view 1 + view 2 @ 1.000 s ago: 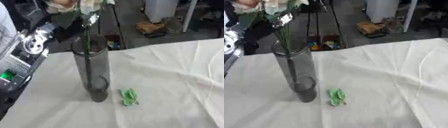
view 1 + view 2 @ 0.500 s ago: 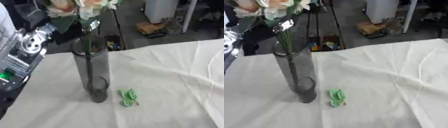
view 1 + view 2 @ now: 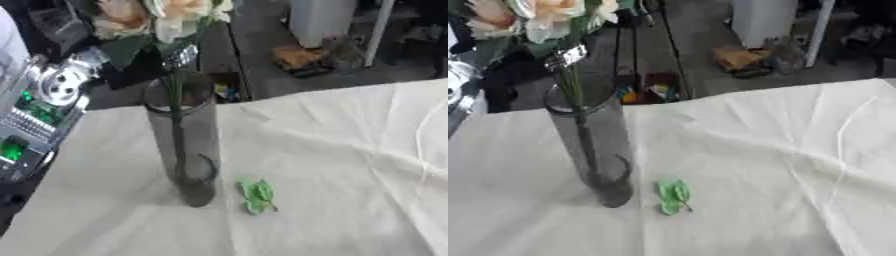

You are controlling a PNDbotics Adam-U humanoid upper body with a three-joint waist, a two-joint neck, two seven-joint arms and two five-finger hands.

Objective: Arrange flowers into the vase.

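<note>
The left hand shows only partly, by the flower stems, and the right hand not at all, so their state cannot be told; the flowers, upper left, have their stems inside the vase, left of centre on the cloth-covered table. Tall, narrow and top-heavy, the vase could tip toward the nearby left table edge; open cloth lies right, beyond a fallen green leaf.

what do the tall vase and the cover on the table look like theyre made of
Tall grey cylindrical vase: apparently smoked glass or clear plastic, since the flower stems show through its wall. Cream table cover: looks like matte woven cloth, judging by its soft creases and wrinkles.
</note>
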